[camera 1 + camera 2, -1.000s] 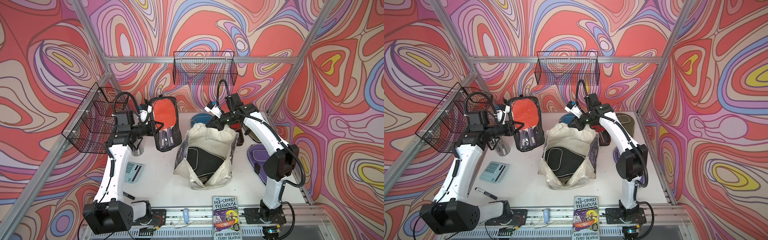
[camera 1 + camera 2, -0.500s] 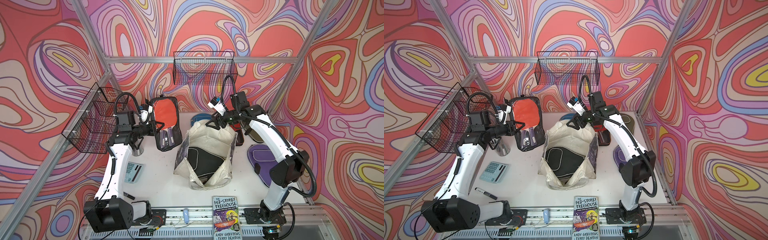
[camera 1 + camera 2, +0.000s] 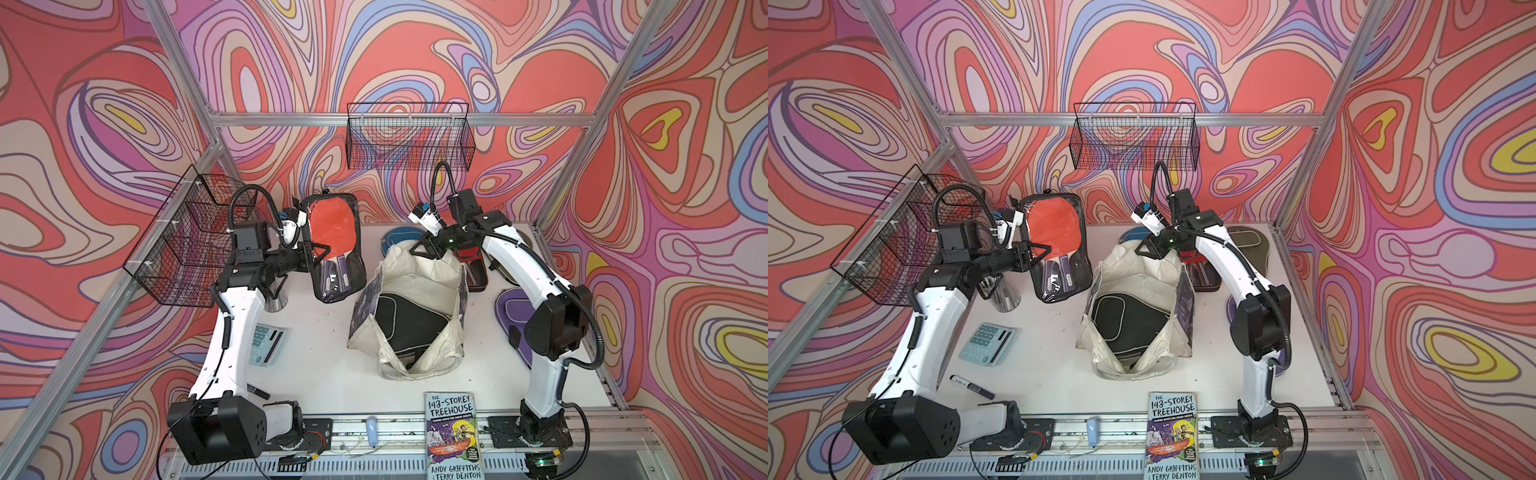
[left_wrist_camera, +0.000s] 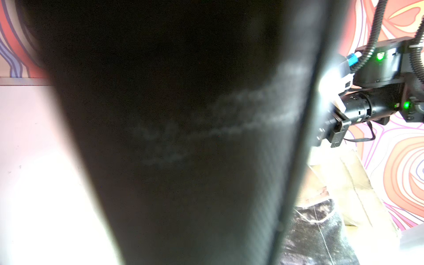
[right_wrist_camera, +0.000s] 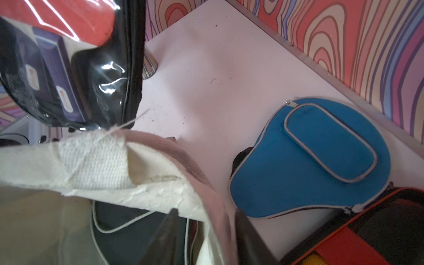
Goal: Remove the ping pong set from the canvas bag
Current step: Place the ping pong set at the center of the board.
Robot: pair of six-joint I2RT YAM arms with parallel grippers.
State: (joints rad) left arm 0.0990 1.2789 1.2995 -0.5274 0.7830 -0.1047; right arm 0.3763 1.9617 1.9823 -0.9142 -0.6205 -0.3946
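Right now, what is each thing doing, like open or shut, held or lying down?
canvas bag: open at the top, standing on the table.
black case: lying inside the bag.
clear paddle pack: held up off the table.
left gripper: shut on the clear paddle pack.
right gripper: open around the bag's far rim, closing.
blue case: closed, flat on the table.
book: closed, lying face up.
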